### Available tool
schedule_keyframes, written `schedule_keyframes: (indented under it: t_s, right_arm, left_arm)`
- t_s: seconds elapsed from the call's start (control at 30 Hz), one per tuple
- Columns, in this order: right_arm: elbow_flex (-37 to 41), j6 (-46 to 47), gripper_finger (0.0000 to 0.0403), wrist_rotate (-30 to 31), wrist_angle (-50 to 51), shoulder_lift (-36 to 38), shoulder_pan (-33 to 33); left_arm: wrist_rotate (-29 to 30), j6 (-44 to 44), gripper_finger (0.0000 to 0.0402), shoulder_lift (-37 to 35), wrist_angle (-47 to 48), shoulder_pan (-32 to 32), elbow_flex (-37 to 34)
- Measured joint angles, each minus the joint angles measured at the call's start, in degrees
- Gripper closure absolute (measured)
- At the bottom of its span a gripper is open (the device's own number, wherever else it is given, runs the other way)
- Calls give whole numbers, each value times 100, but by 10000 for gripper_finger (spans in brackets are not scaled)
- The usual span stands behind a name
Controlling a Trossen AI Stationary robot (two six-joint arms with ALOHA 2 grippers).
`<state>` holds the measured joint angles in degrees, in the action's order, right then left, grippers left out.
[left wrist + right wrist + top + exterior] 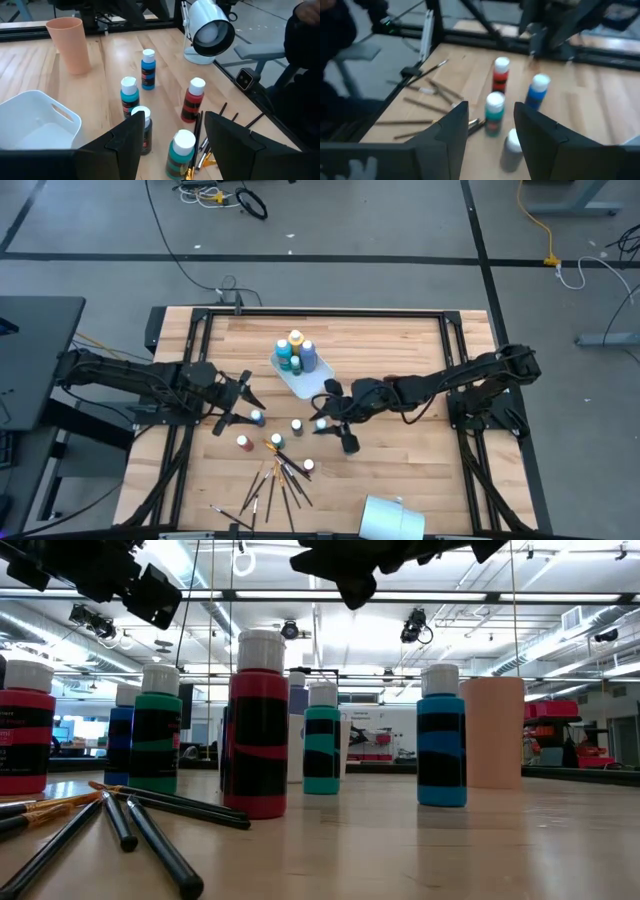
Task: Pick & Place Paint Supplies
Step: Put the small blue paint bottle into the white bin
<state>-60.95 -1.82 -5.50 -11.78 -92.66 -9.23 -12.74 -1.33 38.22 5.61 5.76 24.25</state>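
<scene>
Several small paint bottles stand on their bases on the wooden table: blue (148,70), teal (128,95), red (193,100), dark grey (141,131) and green (181,152). More bottles stand in the white tray (300,375). Thin dark-tipped brushes (272,480) lie flat near the table's near edge. My left gripper (248,402) hangs open left of the loose bottles; in its wrist view the gripper (175,127) has the green bottle between and beyond its fingers. My right gripper (335,418) hangs open right of them, and in its wrist view the gripper (490,125) faces green (494,112) and grey (512,147) bottles.
A peach cup (70,42) stands upright on the table beyond the tray. A white desk lamp stands at the near edge. Black rails frame the table (400,470), with bare wood at its right half. A person's dark sleeve (300,75) shows beyond the edge.
</scene>
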Motion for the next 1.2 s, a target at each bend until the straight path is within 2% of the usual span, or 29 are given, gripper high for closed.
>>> schedule_keyframes:
  t_s: [0.17,1.03,1.2]
  right_arm:
    - [0,-78,242,363,-229,-3,2]
    - [0,139,229,293,-344,-3,17]
    - [0,137,231,293,-340,-7,15]
  left_arm:
    - [1,217,185,0,2,0,0]
    - [-215,95,185,2,29,4,0]
    - [-501,120,185,2,134,15,0]
